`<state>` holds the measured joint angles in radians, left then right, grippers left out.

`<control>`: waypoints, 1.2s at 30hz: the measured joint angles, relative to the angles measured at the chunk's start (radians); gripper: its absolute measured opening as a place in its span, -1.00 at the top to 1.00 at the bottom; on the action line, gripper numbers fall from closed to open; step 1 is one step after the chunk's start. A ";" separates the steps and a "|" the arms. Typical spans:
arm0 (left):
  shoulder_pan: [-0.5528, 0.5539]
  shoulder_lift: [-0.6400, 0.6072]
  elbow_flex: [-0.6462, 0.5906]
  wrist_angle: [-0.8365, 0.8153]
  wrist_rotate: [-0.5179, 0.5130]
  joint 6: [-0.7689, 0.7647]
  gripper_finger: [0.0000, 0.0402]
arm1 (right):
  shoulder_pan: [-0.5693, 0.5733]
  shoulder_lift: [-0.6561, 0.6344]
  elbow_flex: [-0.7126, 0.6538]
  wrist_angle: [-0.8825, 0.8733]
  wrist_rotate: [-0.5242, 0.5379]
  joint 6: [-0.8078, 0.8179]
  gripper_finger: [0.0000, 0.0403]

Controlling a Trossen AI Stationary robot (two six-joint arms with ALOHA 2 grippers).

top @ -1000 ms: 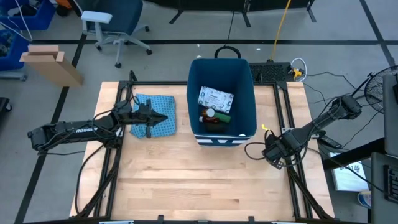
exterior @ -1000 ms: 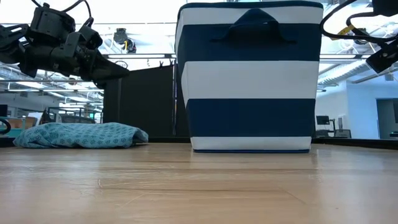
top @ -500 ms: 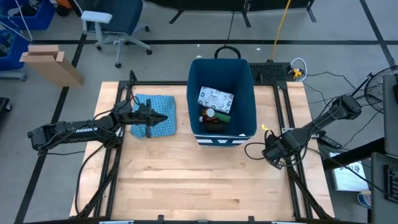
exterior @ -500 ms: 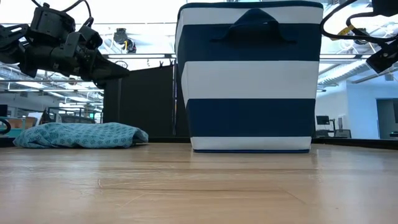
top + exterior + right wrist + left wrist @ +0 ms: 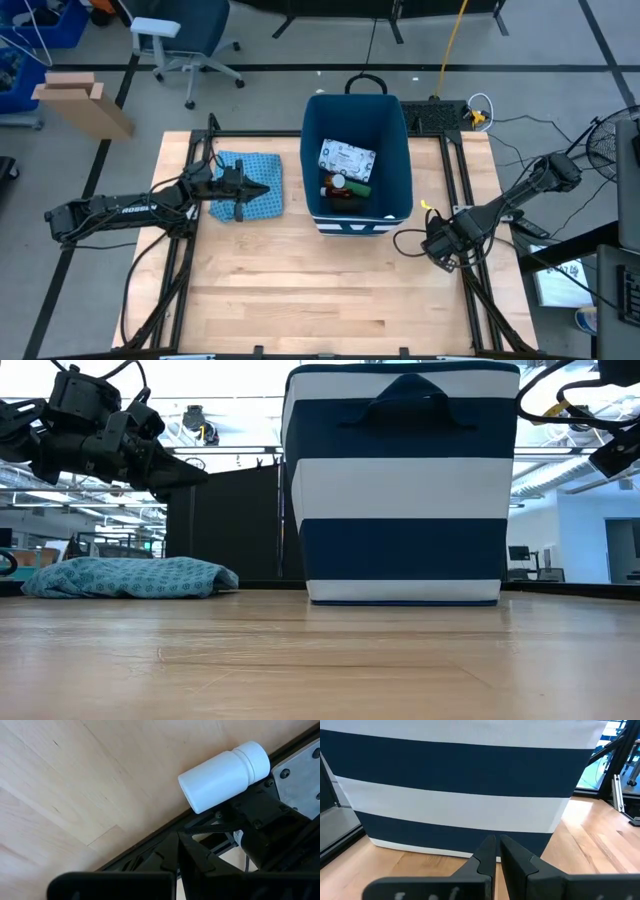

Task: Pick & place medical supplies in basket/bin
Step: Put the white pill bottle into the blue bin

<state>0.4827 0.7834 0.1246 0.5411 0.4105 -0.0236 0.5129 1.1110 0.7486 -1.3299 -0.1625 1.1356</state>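
Observation:
The dark-blue bin point(image 5: 395, 150) stands at the table's far middle, its white-striped short side point(image 5: 400, 490) facing the near edge. Inside lie a flat white packet point(image 5: 347, 158), a dark bottle with an orange label point(image 5: 338, 193) and a green cylinder point(image 5: 360, 188); no red tube shows. My left gripper point(image 5: 264, 190) hovers shut above the light blue cloth point(image 5: 250, 170), left of the bin, pointing at its wall point(image 5: 450, 795). My right gripper point(image 5: 428, 246) is shut at the table's right edge. A white bottle point(image 5: 225, 775) lies on its side just ahead of it.
The cloth point(image 5: 130, 577) lies bunched on the table left of the bin. The white bottle rests against the dark frame rail point(image 5: 150, 850) along the table's right edge. Bare wood point(image 5: 310, 290) fills the near half of the table. Cables run beside the right arm.

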 joint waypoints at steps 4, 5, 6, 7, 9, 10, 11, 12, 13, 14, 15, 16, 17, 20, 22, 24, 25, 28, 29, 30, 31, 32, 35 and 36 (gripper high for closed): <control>0.000 0.000 0.000 -0.002 0.037 -0.001 0.87 | 0.000 0.000 0.000 -0.006 -0.011 -0.020 1.00; -0.001 0.000 0.000 -0.005 0.039 -0.001 0.87 | 0.000 0.000 0.000 -0.007 -0.019 -0.023 1.00; 0.000 0.000 0.000 -0.008 0.038 -0.001 0.87 | 0.000 0.000 0.000 -0.008 -0.022 -0.025 1.00; 0.000 0.000 0.000 -0.010 0.034 -0.001 0.87 | 0.000 0.000 0.000 -0.012 -0.028 -0.025 1.00; 0.000 0.000 0.000 -0.014 0.033 0.000 0.87 | 0.000 0.000 0.000 -0.021 -0.048 -0.012 1.00; 0.000 0.000 0.000 -0.015 0.033 0.003 0.87 | 0.000 0.000 0.000 -0.021 -0.052 -0.005 1.00; 0.000 0.000 0.000 -0.016 0.033 0.009 0.87 | 0.000 0.000 0.000 -0.025 -0.060 0.005 1.00; 0.000 0.000 0.000 -0.015 0.033 0.014 0.87 | 0.000 0.000 0.000 -0.027 -0.067 0.018 1.00; 0.000 0.000 0.000 -0.015 0.033 0.015 0.87 | 0.000 0.000 0.000 -0.028 -0.072 0.038 1.00; 0.000 0.000 0.000 -0.015 0.033 0.016 0.87 | 0.000 0.000 0.000 -0.025 -0.072 0.059 1.00; 0.000 0.000 0.000 -0.015 0.033 0.018 0.87 | 0.000 0.003 -0.001 -0.022 -0.069 0.079 1.00; 0.000 0.000 0.000 -0.015 0.033 0.022 0.87 | 0.000 0.006 -0.001 -0.018 -0.067 0.099 1.00; 0.000 0.000 0.000 -0.015 0.033 0.026 0.87 | -0.001 0.012 -0.001 -0.018 -0.066 0.124 1.00; 0.000 0.000 0.000 -0.016 0.033 0.042 0.87 | -0.001 0.033 -0.001 -0.010 -0.046 0.192 1.00; 0.000 0.000 0.000 -0.016 0.033 0.042 0.87 | -0.001 0.054 -0.001 -0.006 -0.035 0.217 1.00; 0.000 0.000 0.000 -0.016 0.033 0.042 0.87 | -0.001 0.082 -0.001 -0.006 -0.026 0.230 1.00; 0.000 0.000 0.000 -0.016 0.033 0.043 0.87 | -0.001 0.096 -0.001 -0.005 -0.025 0.235 1.00; 0.000 0.000 0.000 -0.015 0.024 0.047 0.87 | -0.005 0.156 -0.001 -0.004 -0.006 0.244 1.00; 0.000 0.000 0.000 -0.015 0.016 0.047 0.87 | -0.008 0.184 -0.001 -0.005 0.012 0.251 1.00; 0.000 0.000 0.000 -0.013 0.007 0.047 0.87 | -0.009 0.210 -0.001 -0.012 0.036 0.262 1.00; 0.000 0.000 0.000 -0.012 0.002 0.048 0.87 | -0.009 0.238 -0.001 -0.025 0.059 0.269 1.00; 0.000 0.000 0.000 -0.012 -0.007 0.051 0.87 | -0.009 0.266 -0.001 -0.048 0.070 0.273 1.00; 0.000 0.000 0.000 -0.009 -0.019 0.056 0.87 | -0.009 0.349 -0.001 -0.093 0.085 0.263 1.00; 0.000 0.000 0.000 -0.007 -0.020 0.056 0.87 | -0.009 0.373 -0.001 -0.110 0.092 0.264 1.00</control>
<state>0.4828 0.7832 0.1249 0.5341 0.3908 0.0329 0.5041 1.4843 0.7475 -1.4396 -0.0704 1.3995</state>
